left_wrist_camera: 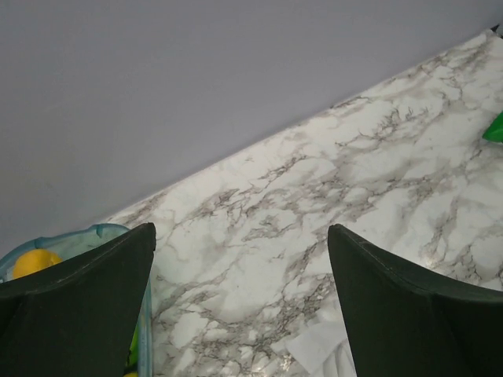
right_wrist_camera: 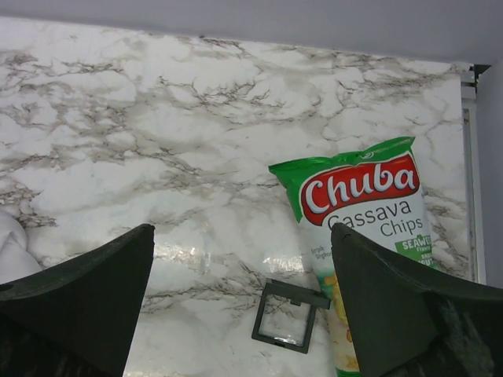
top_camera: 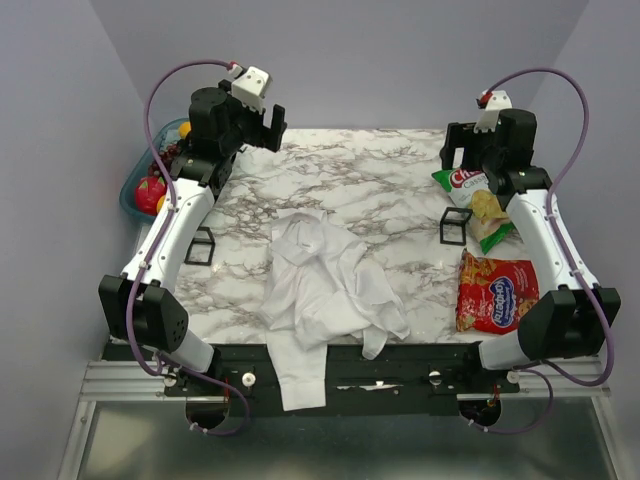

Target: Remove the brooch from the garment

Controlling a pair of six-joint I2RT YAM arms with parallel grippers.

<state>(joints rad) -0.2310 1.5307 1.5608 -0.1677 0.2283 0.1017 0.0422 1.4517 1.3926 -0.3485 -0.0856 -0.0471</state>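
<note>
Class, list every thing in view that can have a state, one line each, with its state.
left gripper, open, empty.
right gripper, open, empty.
garment, crumpled, part hanging over the near edge.
brooch, not visible.
chips bag, lying flat.
red snack bag, lying flat.
bowl, holding fruit.

**A:** Count with me: one wrinkled white long-sleeved shirt (top_camera: 325, 285), over the marble table's (top_camera: 380, 170) near edge.

**B:** Two small black square frames: the left-edge frame (top_camera: 199, 246) and the right-side frame (top_camera: 456, 227).

**A:** Snack bags?

**B:** Two by the right edge: one green chips bag (top_camera: 478, 200), one red packet (top_camera: 495, 292). And one blue fruit bowl (top_camera: 127, 192) beside the left edge.
</note>
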